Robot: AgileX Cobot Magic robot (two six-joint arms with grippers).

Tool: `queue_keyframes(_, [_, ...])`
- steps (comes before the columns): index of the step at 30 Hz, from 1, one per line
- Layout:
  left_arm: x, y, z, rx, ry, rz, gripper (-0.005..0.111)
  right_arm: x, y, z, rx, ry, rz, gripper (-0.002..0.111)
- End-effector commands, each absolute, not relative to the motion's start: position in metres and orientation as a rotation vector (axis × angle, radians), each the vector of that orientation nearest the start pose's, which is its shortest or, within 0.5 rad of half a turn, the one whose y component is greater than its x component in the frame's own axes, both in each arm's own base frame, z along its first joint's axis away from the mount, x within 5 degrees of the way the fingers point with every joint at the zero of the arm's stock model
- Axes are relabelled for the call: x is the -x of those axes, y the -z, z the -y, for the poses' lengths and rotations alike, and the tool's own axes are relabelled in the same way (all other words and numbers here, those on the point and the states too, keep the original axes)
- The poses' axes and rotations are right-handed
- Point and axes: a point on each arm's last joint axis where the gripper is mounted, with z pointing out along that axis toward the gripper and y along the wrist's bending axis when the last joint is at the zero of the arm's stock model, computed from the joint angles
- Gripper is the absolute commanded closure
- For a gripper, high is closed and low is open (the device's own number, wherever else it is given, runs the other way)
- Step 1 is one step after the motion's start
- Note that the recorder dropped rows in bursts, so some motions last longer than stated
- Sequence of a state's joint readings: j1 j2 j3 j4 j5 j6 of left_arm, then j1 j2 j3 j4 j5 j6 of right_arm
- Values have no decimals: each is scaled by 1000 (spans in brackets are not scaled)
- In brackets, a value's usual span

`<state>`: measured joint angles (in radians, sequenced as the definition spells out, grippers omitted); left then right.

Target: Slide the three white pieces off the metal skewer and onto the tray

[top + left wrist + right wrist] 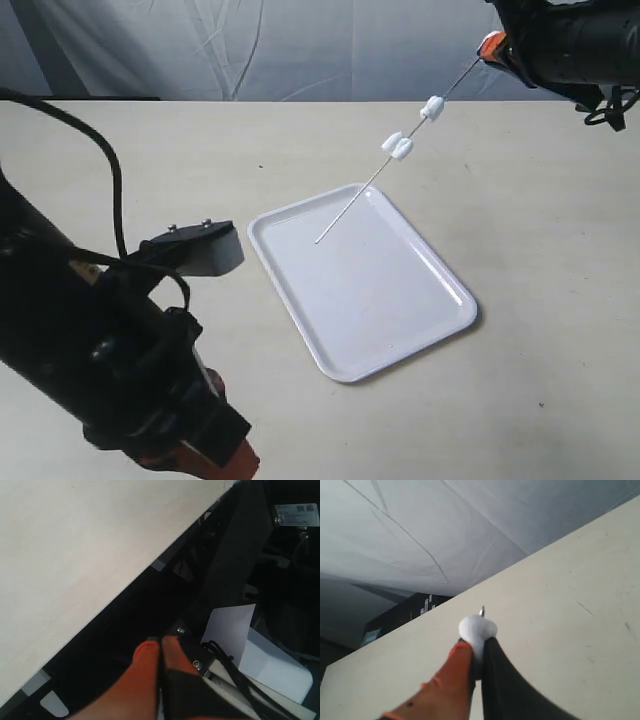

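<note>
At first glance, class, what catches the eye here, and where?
A thin grey metal skewer slants down from the right arm's fingers at top right, its tip over the glossy white rectangular tray at centre. Three small white marshmallow-like pieces sit threaded along its upper half.

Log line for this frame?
right gripper: shut on metal skewer | three white pieces: on skewer | tip: over tray | left gripper: shut, empty

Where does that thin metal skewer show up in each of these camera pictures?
Exterior view: the metal skewer slants from the upper right down over the tray.
Left wrist view: not in it.
Right wrist view: only its tip, seen end-on, peeking from behind a white piece near the picture's middle.
Shared landmark: the beige table.
</note>
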<state>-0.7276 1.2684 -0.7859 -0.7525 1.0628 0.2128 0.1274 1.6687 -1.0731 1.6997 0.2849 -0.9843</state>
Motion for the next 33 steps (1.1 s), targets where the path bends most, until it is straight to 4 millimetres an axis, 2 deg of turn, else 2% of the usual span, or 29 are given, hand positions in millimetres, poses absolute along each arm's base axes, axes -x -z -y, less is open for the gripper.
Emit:
queue_keyframes(1, [-124,-262,177,-891,1001,-2810,107,-367,-263,-79,-379,-879,-2072,107])
queue_keyframes(6, [-148,-266,183,-763,911,-2570,107,-357,-268,-95,-224,-1090,-2085,107])
queue_keyframes(9, [-163,-271,183,-639,845,-2449,107,-351,-266,-100,-95,-1112,-2130,107])
queue_keyframes(11, [-168,-272,182,-615,824,-2423,107,-349,-265,-102,-72,-1129,-2155,107])
queue_keyframes(13, [-172,-271,177,-599,800,-2420,104,-347,-265,-103,-61,-1146,-2167,107])
queue_keyframes(16, [-178,-271,170,-554,782,-2439,93,-345,-266,-105,-34,-1182,-2170,107])
queue_keyframes(20, [-182,-264,166,-543,796,-2505,70,-342,-267,-108,3,-1236,-2171,107])
queue_keyframes(23, [-184,-254,171,-567,852,-2556,60,-341,-268,-109,11,-1256,-2169,107])
queue_keyframes(28, [-196,-244,185,-544,954,-2504,60,-337,-269,-112,44,-1305,-2168,107])
queue_keyframes(33, [-202,-241,190,-608,934,-2489,60,-338,-271,-112,22,-1323,-2153,107])
